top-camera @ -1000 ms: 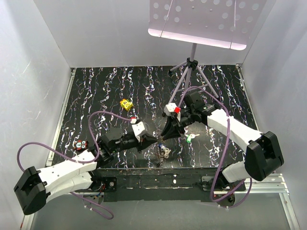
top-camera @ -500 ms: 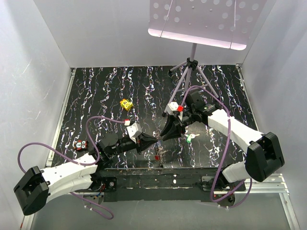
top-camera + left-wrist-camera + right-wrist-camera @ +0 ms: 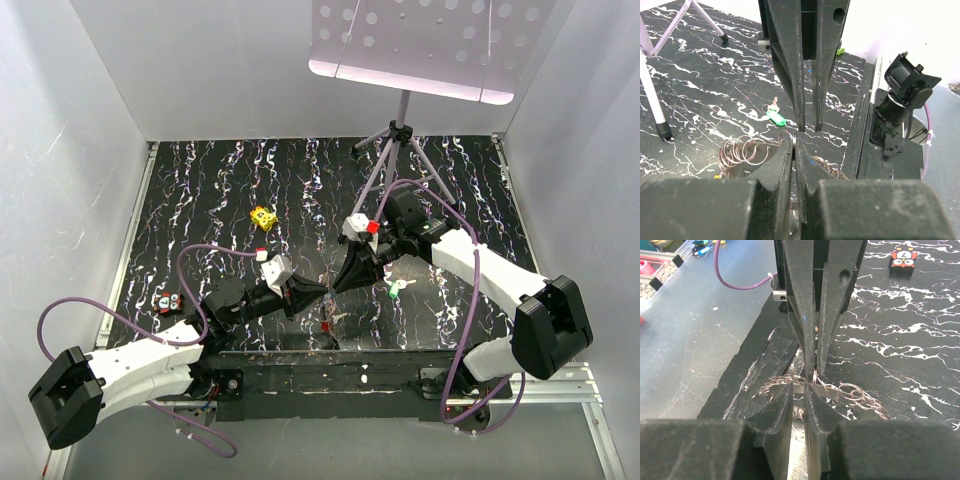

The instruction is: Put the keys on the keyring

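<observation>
your left fingers (image 3: 772, 172) clench the thin silvery wire keyring (image 3: 789, 133); right fingers (image 3: 785, 60), parted opposite, look empty: fetch the green-headed key (image 3: 775, 117) beside them.

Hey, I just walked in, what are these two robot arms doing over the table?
The left gripper is shut on a wire keyring, holding it near the front edge of the table. The right gripper, jaws slightly apart, meets it tip to tip. A green key lies on the table nearby, apart from the ring.
</observation>
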`<state>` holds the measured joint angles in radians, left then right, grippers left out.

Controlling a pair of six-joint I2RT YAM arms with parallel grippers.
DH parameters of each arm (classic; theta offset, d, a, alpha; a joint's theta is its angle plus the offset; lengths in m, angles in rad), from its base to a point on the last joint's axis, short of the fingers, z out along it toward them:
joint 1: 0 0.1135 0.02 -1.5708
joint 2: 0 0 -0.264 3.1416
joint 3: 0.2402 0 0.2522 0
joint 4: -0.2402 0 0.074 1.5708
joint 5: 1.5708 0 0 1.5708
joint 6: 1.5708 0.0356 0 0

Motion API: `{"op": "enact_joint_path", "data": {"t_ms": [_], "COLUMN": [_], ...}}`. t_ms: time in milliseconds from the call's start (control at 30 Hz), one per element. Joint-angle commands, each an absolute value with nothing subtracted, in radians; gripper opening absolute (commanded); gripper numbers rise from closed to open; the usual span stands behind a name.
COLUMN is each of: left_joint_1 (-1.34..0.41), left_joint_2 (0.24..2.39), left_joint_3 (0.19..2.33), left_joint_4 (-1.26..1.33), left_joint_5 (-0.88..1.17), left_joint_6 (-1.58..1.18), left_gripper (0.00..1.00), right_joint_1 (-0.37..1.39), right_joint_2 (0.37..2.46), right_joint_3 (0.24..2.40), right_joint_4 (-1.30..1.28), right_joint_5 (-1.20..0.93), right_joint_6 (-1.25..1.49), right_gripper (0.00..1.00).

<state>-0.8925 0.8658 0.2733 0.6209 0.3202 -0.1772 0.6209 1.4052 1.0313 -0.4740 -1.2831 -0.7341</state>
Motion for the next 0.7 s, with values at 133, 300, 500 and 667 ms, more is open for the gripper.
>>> {"op": "enact_joint_path", "data": {"t_ms": [133,300,500,667], "left_joint_1": [-0.897,-0.896,-0.896,-0.896], "left_joint_2": [0.838,0.831,0.825,0.805], "left_joint_3": [0.273,0.268,0.268,0.259], "left_joint_4": [0.69,0.693,0.69,0.683], "left_joint_5": [0.29,0.285,0.288,0.275], "left_joint_6": [-0.187,-0.19,-0.19,-0.189], "left_gripper": [0.0,0.0,0.0,0.0], "right_joint_1": [0.646,0.65,0.65,0.64], "right_joint_2": [1.417,1.428,1.434,1.42], "right_joint_3": [1.037,1.034,1.038,1.066], "right_joint_4": [-0.451,-0.446,-0.452,-0.523], "right_joint_5": [-1.302,-1.295,-1.287,-1.273], "right_joint_6": [-0.719,-0.718,-0.719,-0.772], "right_gripper": [0.2,0.23,0.26,0.28]}}
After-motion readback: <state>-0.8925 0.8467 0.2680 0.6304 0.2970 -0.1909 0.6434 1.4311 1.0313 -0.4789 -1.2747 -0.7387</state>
